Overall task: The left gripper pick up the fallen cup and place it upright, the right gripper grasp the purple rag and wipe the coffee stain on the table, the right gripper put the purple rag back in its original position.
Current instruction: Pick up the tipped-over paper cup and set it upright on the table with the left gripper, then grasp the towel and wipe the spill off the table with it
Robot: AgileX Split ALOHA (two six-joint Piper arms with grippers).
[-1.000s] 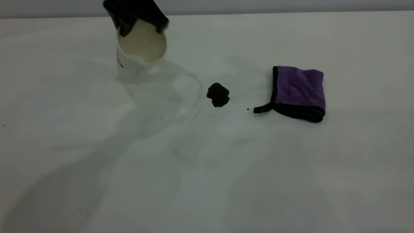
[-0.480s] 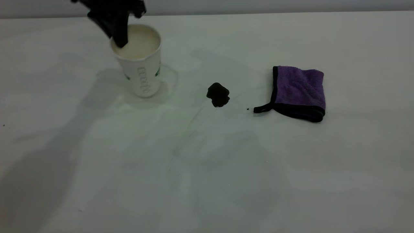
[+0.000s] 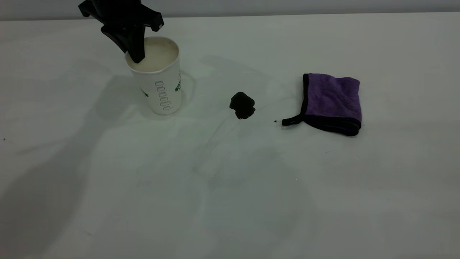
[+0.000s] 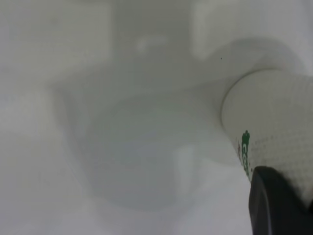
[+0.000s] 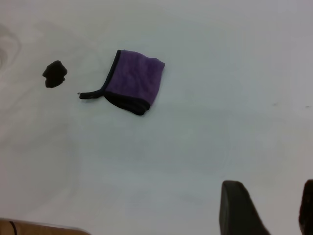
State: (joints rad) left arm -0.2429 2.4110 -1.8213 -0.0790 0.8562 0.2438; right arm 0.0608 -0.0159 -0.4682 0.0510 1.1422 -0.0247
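Observation:
The white ribbed cup stands upright on the white table at the back left, cream lining showing. My left gripper comes down from above and is shut on its rim, one finger inside the mouth. In the left wrist view a black finger presses the cup's outer wall. The coffee stain lies right of the cup. The purple rag lies flat farther right, strap loop toward the stain. My right gripper is open, high above the table and well away from the rag and stain.
A tiny dark speck sits between stain and rag. The table's back edge meets a grey wall close behind the cup. A wooden edge shows at one corner of the right wrist view.
The cup has gone from tilted in the air to upright, and has come down onto the table, held by the left gripper. Stain and rag have not moved.

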